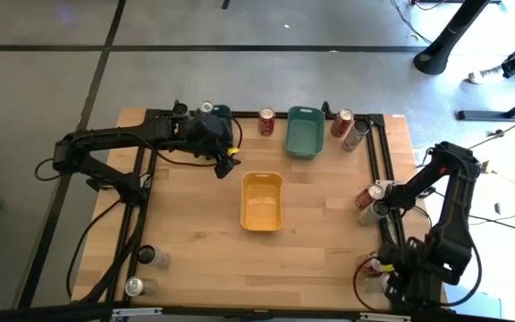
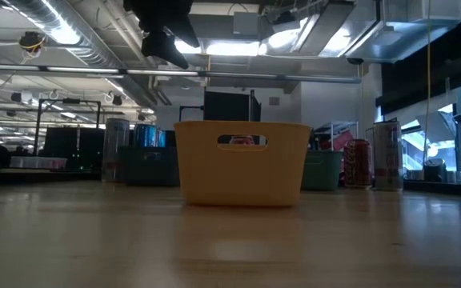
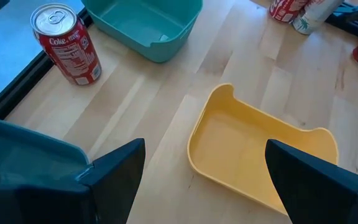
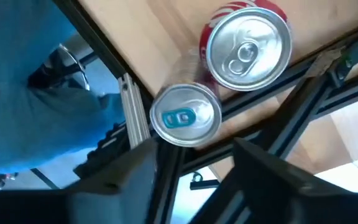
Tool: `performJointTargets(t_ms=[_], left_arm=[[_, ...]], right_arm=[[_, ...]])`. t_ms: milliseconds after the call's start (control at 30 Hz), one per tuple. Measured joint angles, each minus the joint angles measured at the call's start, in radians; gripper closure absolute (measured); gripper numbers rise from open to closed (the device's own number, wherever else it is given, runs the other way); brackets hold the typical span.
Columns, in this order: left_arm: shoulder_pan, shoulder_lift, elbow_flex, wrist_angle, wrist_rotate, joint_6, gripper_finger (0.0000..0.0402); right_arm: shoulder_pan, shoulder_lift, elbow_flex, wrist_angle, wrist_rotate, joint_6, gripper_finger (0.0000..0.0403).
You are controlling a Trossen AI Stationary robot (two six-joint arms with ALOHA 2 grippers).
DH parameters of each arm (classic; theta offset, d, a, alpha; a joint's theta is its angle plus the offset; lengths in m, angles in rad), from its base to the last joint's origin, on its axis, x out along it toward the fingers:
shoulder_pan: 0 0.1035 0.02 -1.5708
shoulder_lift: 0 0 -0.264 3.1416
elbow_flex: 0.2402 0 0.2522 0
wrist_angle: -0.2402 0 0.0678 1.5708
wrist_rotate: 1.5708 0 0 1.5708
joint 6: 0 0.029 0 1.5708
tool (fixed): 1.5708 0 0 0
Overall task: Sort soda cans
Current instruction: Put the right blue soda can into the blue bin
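Right gripper [image 1: 381, 207] sits at the table's right edge, jaws parted, directly over two upright cans: a silver-topped can with teal tab [image 4: 186, 116] and a red can [image 4: 248, 45] touching it; nothing clamped. Left gripper [image 1: 227, 161] hangs open and empty above the table near the yellow bin [image 1: 262, 213], which lies just in front of the teal bin [image 1: 304, 132]. One red Coke can [image 3: 65, 44] stands beside the teal bin, more cans [image 1: 348, 128] on its other side, two cans [image 1: 147, 258] at the near-left corner.
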Motion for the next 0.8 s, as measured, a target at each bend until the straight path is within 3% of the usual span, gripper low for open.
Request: performJointTargets(t_ms=[167,333,567,700,800], left_arm=[[0.0,0.0,0.0,0.0,-0.014,-0.008,0.0082],[0.0,0.0,0.0,-0.001,-0.015,-0.011,0.0082],[0.0,0.0,0.0,-0.001,-0.034,-0.01,0.0082],[0.0,0.0,0.0,-0.001,-0.037,-0.022,0.0082],[0.0,0.0,0.0,-0.002,-0.037,-0.026,0.0082]], right_arm=[[-0.002,0.023,0.0,0.045,0.0,-0.026,0.0064],[-0.002,0.037,0.0,0.039,0.0,-0.022,0.0014],[-0.002,0.038,0.0,0.048,0.001,0.002,0.0009],[-0.002,0.041,0.0,0.034,0.083,-0.001,0.001],[-0.002,0.062,0.0,-0.003,0.074,-0.006,0.001]])
